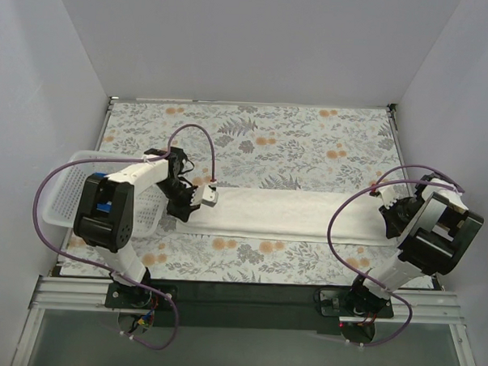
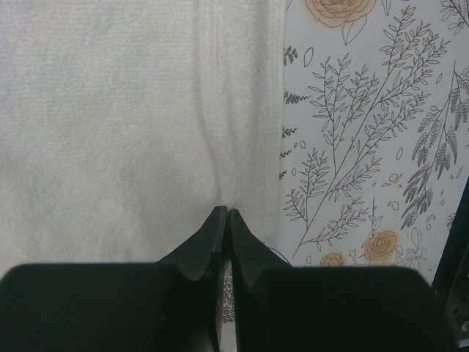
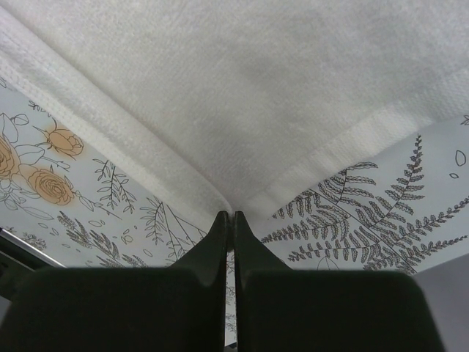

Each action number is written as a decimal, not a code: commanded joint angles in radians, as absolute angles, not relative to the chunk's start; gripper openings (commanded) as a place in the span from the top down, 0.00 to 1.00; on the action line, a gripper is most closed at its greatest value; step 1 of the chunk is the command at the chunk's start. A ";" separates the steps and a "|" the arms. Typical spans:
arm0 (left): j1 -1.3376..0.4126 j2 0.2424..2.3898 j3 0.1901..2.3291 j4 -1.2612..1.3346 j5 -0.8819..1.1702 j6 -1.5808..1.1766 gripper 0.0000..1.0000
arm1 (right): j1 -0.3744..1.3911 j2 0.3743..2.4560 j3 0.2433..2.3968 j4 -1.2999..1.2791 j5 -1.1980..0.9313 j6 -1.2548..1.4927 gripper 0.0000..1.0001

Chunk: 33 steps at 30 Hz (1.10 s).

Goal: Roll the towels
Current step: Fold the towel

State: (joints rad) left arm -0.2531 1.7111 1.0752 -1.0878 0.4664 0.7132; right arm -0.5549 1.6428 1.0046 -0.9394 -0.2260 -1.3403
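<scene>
Plainly, no rolling has begun. The long white terry-cloth towel [image 1: 283,211] lies flat and fully stretched out as a narrow strip across the floral-printed tablecloth [image 1: 254,135], running from in front of the left arm to in front of the right arm. A fold along the near long edge shows at both ends. A second towel cannot be made out in any view, so by my reading the whole job lies ahead.

The left gripper [image 2: 226,213] is closed at the towel's left short end. Its jaws meet on the hemmed edge, and the cloth puckers toward the tips, which suggests a pinch. The right gripper [image 3: 231,215] is likewise closed, with the far-end corner drawn into its tips.

Just behind the left arm sits a white perforated plastic basket [image 1: 65,193], at the towel's left end.
</scene>
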 commanded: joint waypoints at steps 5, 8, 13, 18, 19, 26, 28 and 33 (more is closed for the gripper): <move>-0.256 1.638 1.120 -1.152 0.477 0.742 1.00 | -0.554 1.611 1.048 -0.945 -0.225 -1.348 0.99; -0.252 1.637 1.178 -1.216 0.511 0.749 1.00 | -0.554 1.614 1.075 -0.953 -0.218 -1.347 0.99; -0.253 1.618 1.152 -1.226 0.497 0.790 0.88 | -0.555 1.617 1.072 -0.960 -0.213 -1.359 0.94; -0.253 1.545 1.080 -1.212 0.482 0.831 0.58 | -0.555 1.585 1.058 -0.991 -0.229 -1.382 0.58; -0.253 1.534 1.086 -1.218 0.498 0.836 0.56 | -0.555 1.577 1.058 -0.996 -0.230 -1.387 0.57; -0.255 1.551 1.222 -1.217 0.612 0.728 0.58 | -0.552 1.569 1.196 -1.094 -0.352 -1.341 0.59; -0.259 1.583 1.247 -1.163 0.591 0.666 0.62 | -0.545 1.585 1.250 -1.114 -0.379 -1.318 0.61; -0.308 1.686 1.236 -1.026 0.477 0.542 0.76 | -0.488 1.623 1.243 -1.121 -0.367 -1.259 0.73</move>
State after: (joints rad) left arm -0.2794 1.6333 1.2335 -1.1179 0.5278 0.6365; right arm -0.5209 1.5974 1.2396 -1.0576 -0.3317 -1.3045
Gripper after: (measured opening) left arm 0.259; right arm 0.284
